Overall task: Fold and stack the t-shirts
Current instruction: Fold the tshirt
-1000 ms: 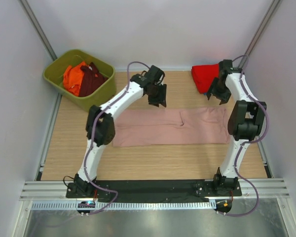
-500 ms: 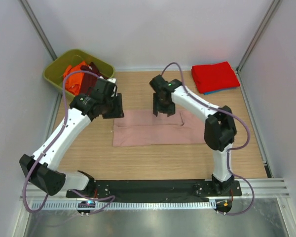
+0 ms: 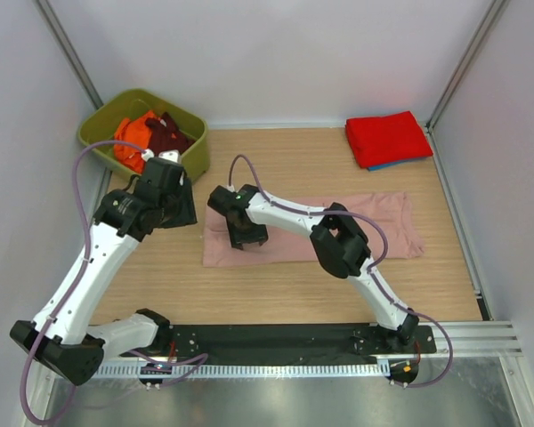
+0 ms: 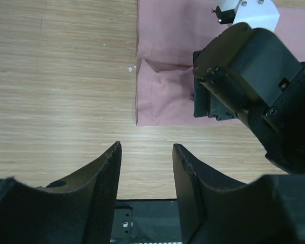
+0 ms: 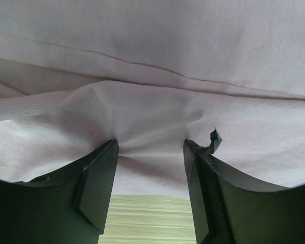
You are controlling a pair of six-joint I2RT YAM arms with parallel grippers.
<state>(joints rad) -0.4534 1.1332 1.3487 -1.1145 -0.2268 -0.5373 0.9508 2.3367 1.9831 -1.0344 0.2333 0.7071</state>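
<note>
The pink t-shirt (image 3: 392,222) is lying flat on the table (image 3: 276,285). The right gripper (image 5: 151,145) is pressing down on its left end, jaws partly open. The left gripper (image 4: 146,148) is hanging just left of the pink t-shirt, jaws apart, holding nothing. The red t-shirt (image 3: 387,136) is sitting folded behind its right end.

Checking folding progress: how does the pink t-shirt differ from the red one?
The pink t-shirt lies spread in a long strip; the red t-shirt is folded into a compact rectangle. The right end effector sits on the pink one; nothing touches the red one. Both lie flat.
</note>
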